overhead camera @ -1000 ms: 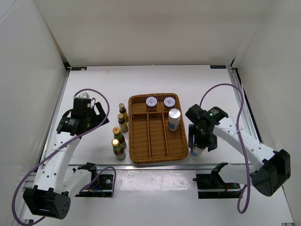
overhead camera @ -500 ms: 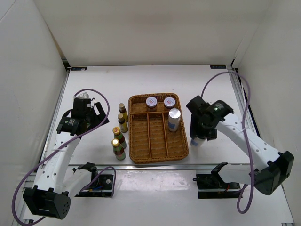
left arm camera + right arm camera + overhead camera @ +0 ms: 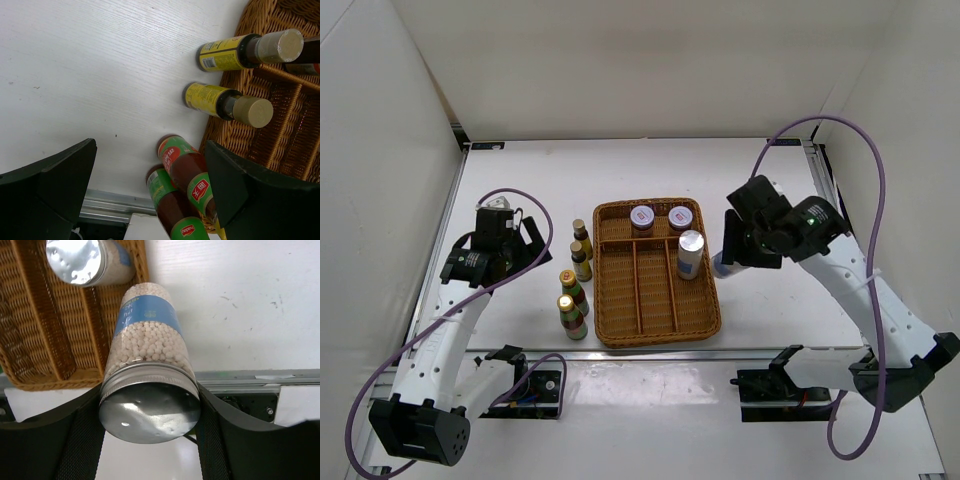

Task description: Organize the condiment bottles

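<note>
The right gripper has its fingers clamped on the cap end of a pale silver-capped bottle. The bottle hangs tilted just beside the right rim of the wicker tray, apparently clear of the surface. The left gripper hovers with fingers wide apart over bare table beside the four dark bottles left of the tray, holding nothing. The likely trouble is that the grip sits high, so the smooth round body may swing or slip. Brought in too low, its base could catch the rim or topple the matching bottle standing in the right compartment.
</note>
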`<action>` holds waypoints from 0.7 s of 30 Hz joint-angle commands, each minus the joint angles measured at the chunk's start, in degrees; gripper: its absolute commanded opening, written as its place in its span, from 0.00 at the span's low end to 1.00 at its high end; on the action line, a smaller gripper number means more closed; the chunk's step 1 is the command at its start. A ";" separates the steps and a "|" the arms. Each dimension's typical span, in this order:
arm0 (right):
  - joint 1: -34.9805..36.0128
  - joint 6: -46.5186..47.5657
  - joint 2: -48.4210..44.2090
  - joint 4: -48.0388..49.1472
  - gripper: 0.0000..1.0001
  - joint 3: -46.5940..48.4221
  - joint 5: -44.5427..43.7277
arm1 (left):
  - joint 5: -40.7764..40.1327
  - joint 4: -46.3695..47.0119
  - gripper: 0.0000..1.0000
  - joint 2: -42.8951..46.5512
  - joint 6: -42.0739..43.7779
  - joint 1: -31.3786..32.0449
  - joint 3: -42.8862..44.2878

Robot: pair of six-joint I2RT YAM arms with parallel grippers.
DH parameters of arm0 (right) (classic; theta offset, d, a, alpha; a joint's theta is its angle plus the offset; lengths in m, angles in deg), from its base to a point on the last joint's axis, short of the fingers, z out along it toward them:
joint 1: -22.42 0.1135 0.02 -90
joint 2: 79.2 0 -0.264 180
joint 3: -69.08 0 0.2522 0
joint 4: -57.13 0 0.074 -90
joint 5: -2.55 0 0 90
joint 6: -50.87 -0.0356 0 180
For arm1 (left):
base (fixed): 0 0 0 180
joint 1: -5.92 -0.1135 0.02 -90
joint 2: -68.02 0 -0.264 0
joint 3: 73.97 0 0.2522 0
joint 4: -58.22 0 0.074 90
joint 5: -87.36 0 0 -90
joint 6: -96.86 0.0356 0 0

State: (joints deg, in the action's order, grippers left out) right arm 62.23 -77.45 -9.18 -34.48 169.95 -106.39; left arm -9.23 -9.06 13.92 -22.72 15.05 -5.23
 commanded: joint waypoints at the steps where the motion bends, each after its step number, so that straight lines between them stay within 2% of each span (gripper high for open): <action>1: 1.06 0.53 -1.02 -7.16 0.00 0.43 2.84 | 0.70 0.69 1.00 0.67 0.14 0.19 -0.05; 10: 7.55 2.38 2.22 -2.94 0.00 -3.78 7.77 | 0.17 0.69 1.00 0.14 0.14 0.19 -0.05; 21: 8.09 4.21 9.77 7.35 0.00 -11.61 10.14 | -0.88 0.69 1.00 0.14 0.67 0.19 -0.05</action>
State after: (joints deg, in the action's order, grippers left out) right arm 70.12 -74.66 -1.97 -31.09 160.31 -97.38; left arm -9.32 -9.03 13.81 -22.50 15.05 -5.23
